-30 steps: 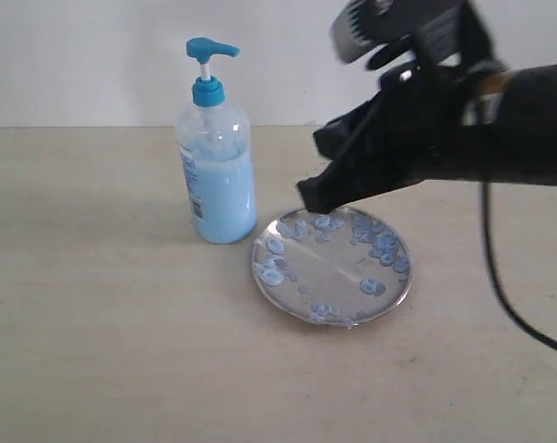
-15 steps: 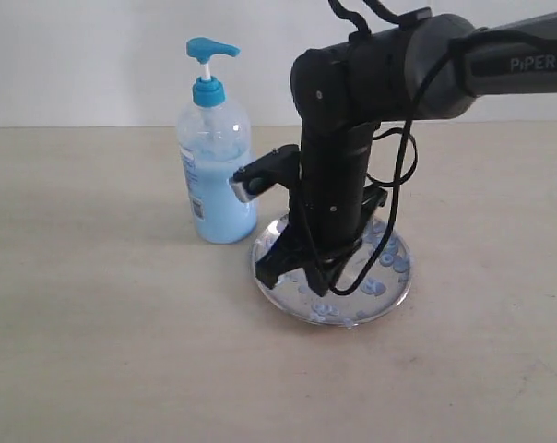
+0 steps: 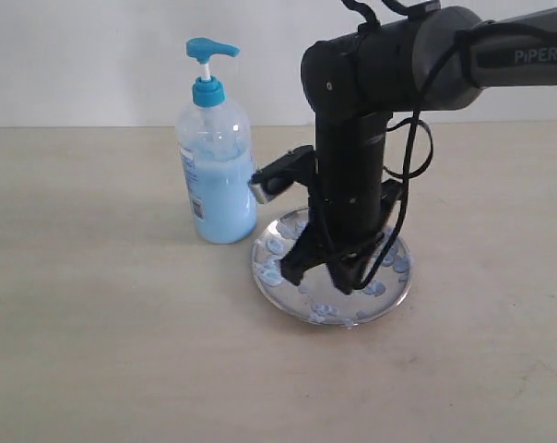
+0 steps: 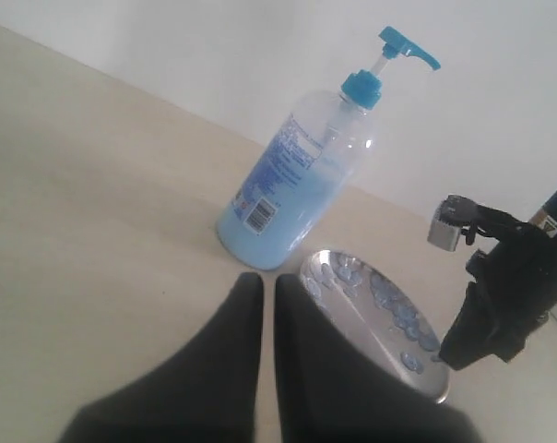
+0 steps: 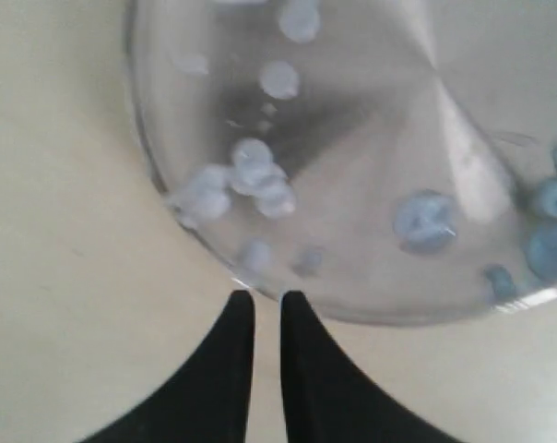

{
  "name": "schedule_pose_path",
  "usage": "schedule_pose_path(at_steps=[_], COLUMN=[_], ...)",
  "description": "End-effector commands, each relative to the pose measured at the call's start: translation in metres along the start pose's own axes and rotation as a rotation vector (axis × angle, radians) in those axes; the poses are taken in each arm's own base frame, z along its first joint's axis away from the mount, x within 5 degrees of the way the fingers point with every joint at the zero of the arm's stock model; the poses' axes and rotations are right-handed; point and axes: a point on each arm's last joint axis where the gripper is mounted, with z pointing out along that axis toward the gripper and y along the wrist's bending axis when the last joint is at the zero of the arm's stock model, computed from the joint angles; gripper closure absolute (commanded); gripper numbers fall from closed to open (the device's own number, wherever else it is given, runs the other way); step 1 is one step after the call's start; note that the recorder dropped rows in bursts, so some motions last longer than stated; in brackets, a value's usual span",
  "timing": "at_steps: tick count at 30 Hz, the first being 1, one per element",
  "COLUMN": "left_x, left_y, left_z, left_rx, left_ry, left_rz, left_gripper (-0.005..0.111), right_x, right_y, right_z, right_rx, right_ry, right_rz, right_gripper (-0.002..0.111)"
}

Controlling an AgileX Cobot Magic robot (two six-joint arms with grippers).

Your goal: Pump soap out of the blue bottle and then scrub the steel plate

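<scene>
The steel plate (image 3: 302, 309) lies flat on the desk (image 3: 94, 323), just beside the blue bottle (image 3: 217, 175) on the bottle's right in the exterior view; whether rim and bottle touch I cannot tell. Bluish blobs of soap (image 3: 277, 247) speckle the plate's shiny face, thickest along its far and right edges. The bottle stands upright and holds pale blue soap to about two thirds of its height. Its bright blue pump head (image 3: 209, 48) sits high on the white stem with nothing on it.

The right arm reaches in from the right of the exterior view and turns straight down over the plate. The right hand (image 3: 320, 277) hangs low over the plate's near part, and its wrist view shows the tips at the rim. Its two dark fingers (image 5: 237, 323) are pressed almost together, a thin slit between them and nothing in it. Whether they touch the metal I cannot tell.

The left hand (image 4: 262, 281) shows only in its own wrist view. It is well apart from bottle and plate, its fingers drawn close with a narrow gap, and it grips nothing.
</scene>
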Motion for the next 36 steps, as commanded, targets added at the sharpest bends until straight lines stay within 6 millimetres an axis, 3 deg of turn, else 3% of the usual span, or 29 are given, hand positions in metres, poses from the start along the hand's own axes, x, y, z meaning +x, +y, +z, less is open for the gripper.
schedule_pose_path(at_steps=[1,3,5,9,12,14,15,17,18,20,22,23,24,26,28,30,31,32,36], left_x=[0.0,0.0,0.0,0.0,0.0,0.0,0.0,0.0,0.0,0.0,0.0,0.0,0.0,0.0,0.0,0.001,0.001,0.0,0.0], left_y=[0.0,0.0,0.0,0.0,0.0,0.0,0.0,0.0,0.0,0.0,0.0,0.0,0.0,0.0,0.0,0.0,0.0,0.0,0.0], left_z=[0.0,0.0,0.0,0.0,0.0,0.0,0.0,0.0,0.0,0.0,0.0,0.0,0.0,0.0,0.0,0.0,0.0,0.0,0.0], left_rx=[0.003,0.003,0.003,0.003,0.003,0.003,0.003,0.003,0.003,0.003,0.003,0.003,0.003,0.003,0.003,0.003,0.003,0.003,0.003], left_ry=[-0.005,-0.005,-0.005,-0.005,-0.005,-0.005,-0.005,-0.005,-0.005,-0.005,-0.005,-0.005,-0.005,-0.005,-0.005,0.0,0.0,-0.002,-0.002], left_rz=[-0.014,-0.014,-0.014,-0.014,-0.014,-0.014,-0.014,-0.014,-0.014,-0.014,-0.014,-0.014,-0.014,-0.014,-0.014,-0.014,-0.014,-0.014,-0.014], left_gripper=[0.102,0.102,0.102,0.102,0.102,0.102,0.102,0.102,0.102,0.102,0.102,0.102,0.102,0.102,0.102,0.102,0.102,0.102,0.102], right_x=[-0.001,-0.017,-0.024,-0.002,0.003,-0.003,-0.014,-0.032,-0.038,-0.036,-0.021,-0.012,-0.006,-0.008,-0.025,-0.042,-0.044,-0.042,-0.008], right_y=[-0.051,-0.053,-0.04,-0.01,-0.031,-0.053,-0.06,-0.056,-0.043,-0.021,-0.003,-0.002,-0.004,-0.024,-0.044,-0.044,-0.039,-0.03,-0.012], right_z=[-0.009,-0.014,-0.015,-0.01,-0.009,-0.013,-0.018,-0.024,-0.024,-0.02,-0.015,-0.013,-0.013,-0.014,-0.02,-0.027,-0.027,-0.024,-0.012], right_rx=[0.321,0.26,0.121,-0.057,0.122,0.326,0.392,0.301,0.181,0.073,0.014,0.001,0.019,0.166,0.345,0.279,0.2,0.144,0.096], right_ry=[-0.079,-0.279,-0.325,-0.028,0.035,-0.031,-0.195,-0.436,-0.484,-0.393,-0.194,-0.1,-0.03,-0.036,-0.235,-0.505,-0.537,-0.497,-0.028], right_rz=[0.166,0.37,0.365,-0.163,-0.26,-0.147,0.028,0.299,0.385,0.228,-0.191,-0.368,-0.439,-0.407,-0.218,0.162,0.282,0.288,-0.413], right_gripper=[0.109,0.109,0.109,0.109,0.109,0.109,0.109,0.109,0.109,0.109,0.109,0.109,0.109,0.109,0.109,0.109,0.109,0.109,0.109])
